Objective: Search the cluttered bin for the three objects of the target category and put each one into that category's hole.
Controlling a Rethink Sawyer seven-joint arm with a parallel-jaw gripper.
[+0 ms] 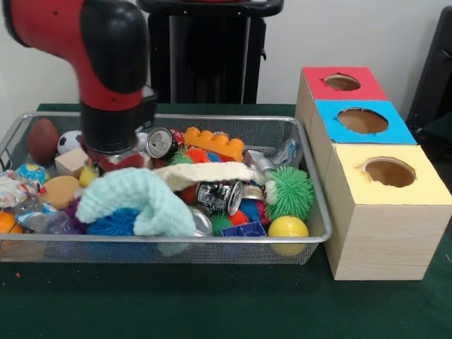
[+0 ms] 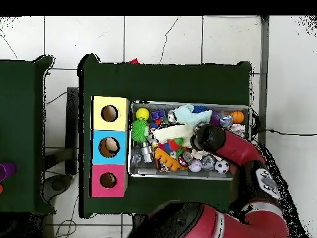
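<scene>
- bin [image 1: 311, 236] sits on the green desk [image 1: 212, 304], packed with clutter: crushed can [image 1: 220, 196], orange brick [image 1: 214, 143], green spiky ball [image 1: 290, 192], yellow ball [image 1: 288, 227], pale blue cloth [image 1: 141, 201]
- arm [image 1: 106, 63] is down over the bin's left half; gripper buried behind the wrist, probably among the toys; can't tell its state
- red box [image 1: 342, 83], blue box [image 1: 361, 121], yellow box [image 1: 390, 173] stand in a row just beside the bin, one hole on top of each

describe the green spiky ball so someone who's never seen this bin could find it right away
Start at the wire bin and go to the end nearest the three boxes. The green spiky ball sits there, just above a smooth yellow ball. It is the only all-green thing covered in soft rubbery spikes.
</scene>
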